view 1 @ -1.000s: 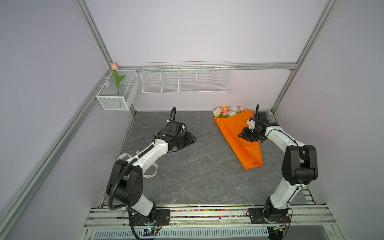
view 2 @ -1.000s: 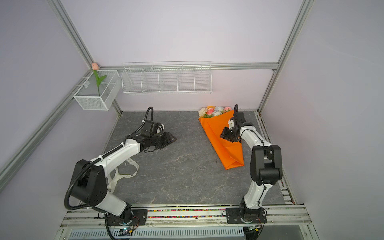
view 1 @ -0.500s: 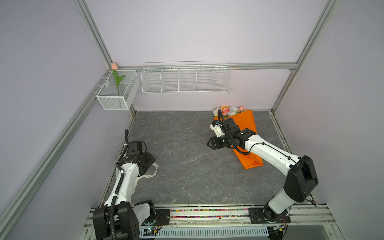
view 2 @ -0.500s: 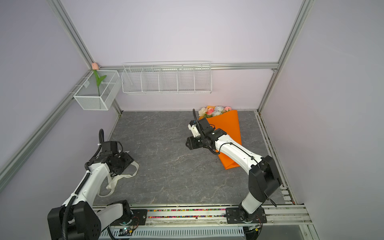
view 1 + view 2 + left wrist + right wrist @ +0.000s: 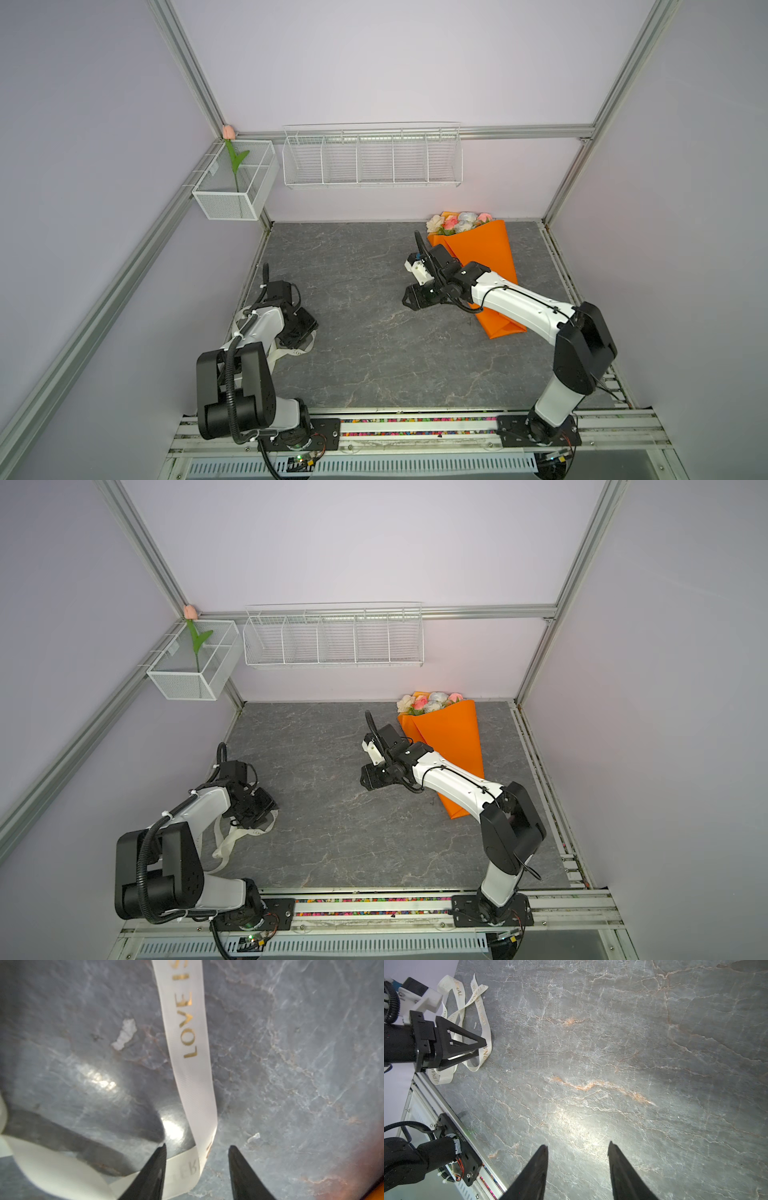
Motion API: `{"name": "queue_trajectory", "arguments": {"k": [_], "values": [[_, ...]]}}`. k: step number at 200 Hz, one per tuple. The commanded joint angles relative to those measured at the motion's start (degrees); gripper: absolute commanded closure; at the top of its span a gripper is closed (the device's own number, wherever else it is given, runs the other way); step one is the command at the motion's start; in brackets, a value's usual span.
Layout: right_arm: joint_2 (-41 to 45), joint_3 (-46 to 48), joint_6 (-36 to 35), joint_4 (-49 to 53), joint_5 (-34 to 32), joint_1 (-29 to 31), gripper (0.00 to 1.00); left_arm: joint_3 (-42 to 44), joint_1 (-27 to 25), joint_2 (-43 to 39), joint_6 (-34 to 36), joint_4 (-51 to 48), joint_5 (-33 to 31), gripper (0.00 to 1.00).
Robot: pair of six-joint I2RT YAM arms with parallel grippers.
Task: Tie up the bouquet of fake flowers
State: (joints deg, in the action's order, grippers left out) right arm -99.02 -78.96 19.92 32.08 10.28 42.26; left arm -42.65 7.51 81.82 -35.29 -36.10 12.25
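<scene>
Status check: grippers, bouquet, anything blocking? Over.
Left gripper open, straddling ribbon. Right gripper open, empty, mid-table. Bouquet wrapped, untied, back right. Right arm over its lower end.

Robot lab cell: aluminium framing, plain walls, stone-patterned tabletop.

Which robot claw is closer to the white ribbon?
Left. The left gripper hangs over the ribbon, straddling it; the right gripper is across the table, near the orange bouquet.

Left hand: no longer at the centre rear of the worktop. It is now at the left edge, low over the white ribbon, jaws apart. Right hand: now off the bouquet of fake flowers, over bare mid-worktop.
</scene>
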Motion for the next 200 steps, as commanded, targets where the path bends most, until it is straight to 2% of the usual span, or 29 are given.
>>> {"name": "queue_trajectory", "arguments": {"k": [1,21,35,52,59,69,92,120,139,164,182,200], "values": [[0.2,0.9,0.9,0.4,0.4,0.2,0.49,-2.1,0.2,2.7,1.0,2.0,0.9,0.51],[0.7,1.3,1.0,0.7,-0.2,0.3,0.49,-2.1,0.2,5.1,1.2,2.9,1.8,0.54],[1.1,1.2,1.0,1.1,-0.8,0.2,0.49,-2.0,0.2,5.6,1.5,3.5,2.8,0.75],[1.9,1.2,1.2,1.9,-2.1,0.1,0.49,-1.8,-0.1,4.2,1.8,3.7,5.9,0.95],[2.5,1.3,1.7,2.2,-3.1,0.0,0.49,-1.7,-1.0,2.7,1.7,3.9,6.8,1.00],[4.0,2.3,3.1,2.4,-5.0,-0.5,0.50,-2.0,-3.3,0.1,1.7,3.9,8.2,1.00],[10.4,7.9,8.3,0.6,-6.4,-5.0,0.50,-4.8,-14.4,-5.1,-0.6,4.9,10.2,1.00],[22.2,16.2,12.5,0.8,-8.1,-13.8,0.50,-13.0,-34.0,-4.5,-5.9,7.6,6.4,1.00],[30.3,19.4,12.7,5.0,-8.8,-20.7,0.49,-19.6,-46.2,1.7,-9.0,10.8,7.1,1.00],[40.0,20.6,10.9,12.8,-10.5,-29.9,0.47,-30.5,-58.2,12.5,-10.0,13.5,11.4,1.00],[45.6,20.4,8.4,18.3,-10.8,-38.0,0.46,-38.7,-64.4,19.4,-9.8,14.0,14.3,1.00],[49.0,19.5,5.8,24.6,-9.9,-46.1,0.45,-46.0,-68.2,25.0,-9.4,12.7,16.1,1.00]]}}
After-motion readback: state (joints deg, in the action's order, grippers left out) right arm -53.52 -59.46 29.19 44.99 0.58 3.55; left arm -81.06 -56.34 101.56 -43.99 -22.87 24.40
